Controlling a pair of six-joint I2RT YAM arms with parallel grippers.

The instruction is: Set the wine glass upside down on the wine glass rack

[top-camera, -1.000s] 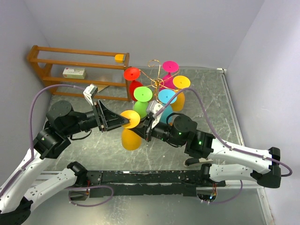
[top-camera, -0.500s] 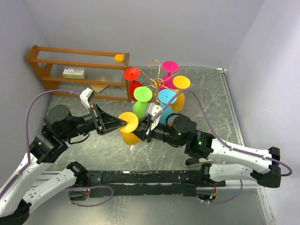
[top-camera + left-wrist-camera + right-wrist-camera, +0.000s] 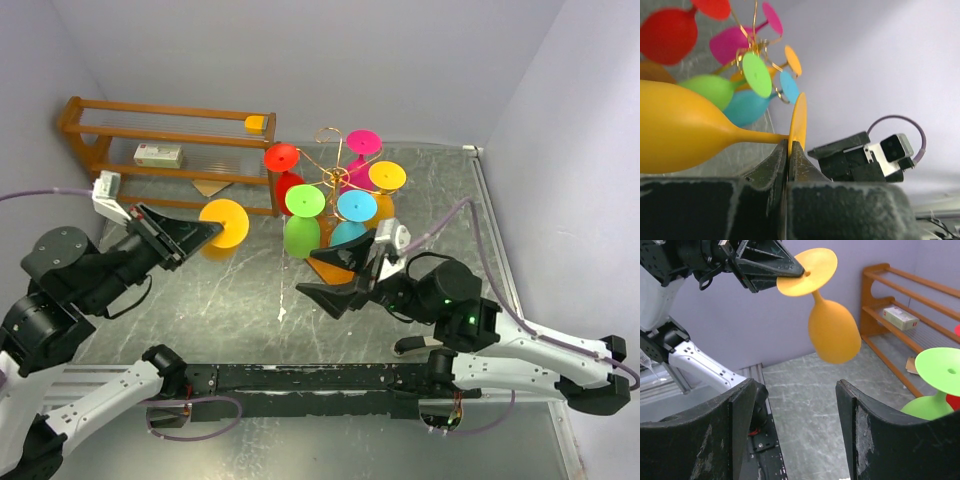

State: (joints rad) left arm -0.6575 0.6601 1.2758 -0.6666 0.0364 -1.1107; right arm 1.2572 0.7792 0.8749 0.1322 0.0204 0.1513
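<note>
- Left gripper (image 3: 210, 232) is clamped tight on the rim of the flat foot of the yellow wine glass (image 3: 225, 222). The left wrist view shows both fingers pinched on the disc edge.
- The glass is held in the air over the grey table (image 3: 240, 300), foot uppermost and bowl hanging below, tilted. It touches nothing but the fingers.
- The glass is left of the wine glass rack (image 3: 337, 177), apart from it and in front of the wooden shelf (image 3: 170, 110).
- Right gripper (image 3: 308, 275) has its jaws spread wide with nothing between them. It points left toward the glass and sits high in front of the rack.
- In the right wrist view the yellow bowl hangs beyond the gap between the two dark fingers (image 3: 740, 430), clear of both.
- The rack's gold wire arms already carry upside-down glasses, feet up: red glass (image 3: 282, 157), green glass (image 3: 305, 200), blue glass (image 3: 356, 205), magenta glass (image 3: 363, 142), and orange glass (image 3: 387, 176).
- A corner of the rack's orange-brown base shows by the right gripper.
- The shelf holds a small white box (image 3: 158, 154).
</note>
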